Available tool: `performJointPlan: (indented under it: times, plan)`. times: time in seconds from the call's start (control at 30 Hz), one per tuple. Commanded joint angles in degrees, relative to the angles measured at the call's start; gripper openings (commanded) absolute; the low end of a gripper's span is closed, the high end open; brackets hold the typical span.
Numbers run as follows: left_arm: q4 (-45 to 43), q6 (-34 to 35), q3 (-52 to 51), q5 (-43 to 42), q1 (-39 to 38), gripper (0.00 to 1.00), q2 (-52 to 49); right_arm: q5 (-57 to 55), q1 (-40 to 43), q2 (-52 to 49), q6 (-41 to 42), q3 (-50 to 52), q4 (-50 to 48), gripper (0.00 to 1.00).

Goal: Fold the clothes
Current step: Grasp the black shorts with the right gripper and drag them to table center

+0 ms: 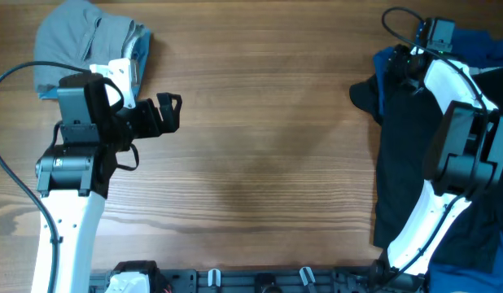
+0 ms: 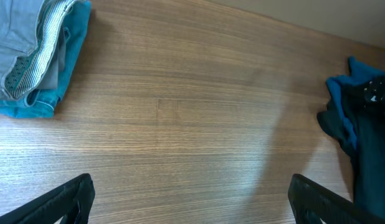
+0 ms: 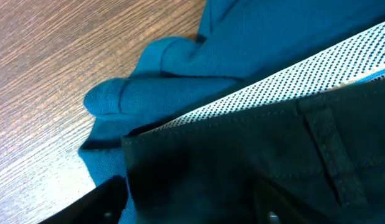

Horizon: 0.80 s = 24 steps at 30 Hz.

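A folded stack of grey and teal clothes lies at the table's far left; it also shows in the left wrist view. My left gripper is open and empty, to the right of that stack over bare wood. A pile of unfolded clothes lies at the right: a black garment over a blue one. My right gripper is at the pile's far left corner. In the right wrist view its fingers are apart and straddle the black garment, with blue cloth beyond.
The wooden table spans the space between the two arms. The black garment's edge and the blue cloth show at the right of the left wrist view. Arm bases and cables line the near edge.
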<state>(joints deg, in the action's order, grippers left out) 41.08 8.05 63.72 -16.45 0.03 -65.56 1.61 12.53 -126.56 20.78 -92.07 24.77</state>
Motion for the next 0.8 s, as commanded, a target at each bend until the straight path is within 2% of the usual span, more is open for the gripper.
performJointPlan:
  times: [0.0,0.07,0.1,0.13,0.23,0.37,0.5,0.53,0.57,0.63,0.7,0.73,0.77]
  plan:
    - [-0.13,1.64,1.16,-1.14,-0.26,1.00,-0.35,-2.40,-0.46,-1.49,-0.17,-0.46,0.26,0.66]
    - [-0.13,1.64,1.16,-1.14,-0.26,1.00,-0.35,-3.67,-0.46,-1.49,-2.82,-0.44,0.02,0.59]
    - [-0.13,1.66,1.16,-1.14,-0.26,1.00,-0.35,-4.66,-0.46,-1.49,-2.84,-0.44,-0.17,0.59]
    - [-0.11,1.66,1.14,-1.16,-0.26,1.00,-0.35,-1.27,-0.52,-1.51,-5.25,-0.44,-1.22,0.77]
    - [-0.13,1.66,1.14,-1.14,-0.26,1.00,-0.35,-0.11,-1.49,-1.51,-7.30,-0.44,-1.70,0.78]
    - [-0.11,1.66,1.16,-1.14,-0.26,1.00,-0.35,-4.09,-3.43,-1.53,-7.23,-0.44,-2.97,0.57]
    - [-0.13,1.66,1.16,-1.14,-0.26,1.00,-0.35,-10.91,-4.22,-3.17,-5.01,-0.44,-1.99,0.62]
    - [-0.13,1.64,1.14,-1.14,-0.26,1.00,-0.35,-10.91,-4.22,-3.61,-4.17,-0.44,-1.46,0.58]
    - [-0.13,1.64,1.14,-1.14,-0.26,1.00,-0.35,-10.91,-4.22,-4.26,-4.04,-0.44,-0.72,0.50]
    - [-0.13,1.64,1.16,-1.14,-0.26,1.00,-0.35,-10.80,-4.22,-4.22,-4.09,-0.50,-0.46,0.32]
    - [-0.13,1.66,1.16,-1.14,-0.26,1.00,-0.35,-10.82,-4.22,-3.37,-4.15,-0.52,0.24,0.08]
    - [-0.13,1.64,1.16,-1.14,-0.26,0.99,-0.35,-10.80,-4.22,-1.92,-4.26,-0.52,1.29,0.04]
    - [-0.13,1.64,1.16,-1.14,-0.26,0.99,-0.35,-10.67,-4.22,-0.26,-4.31,-0.61,2.34,0.04]
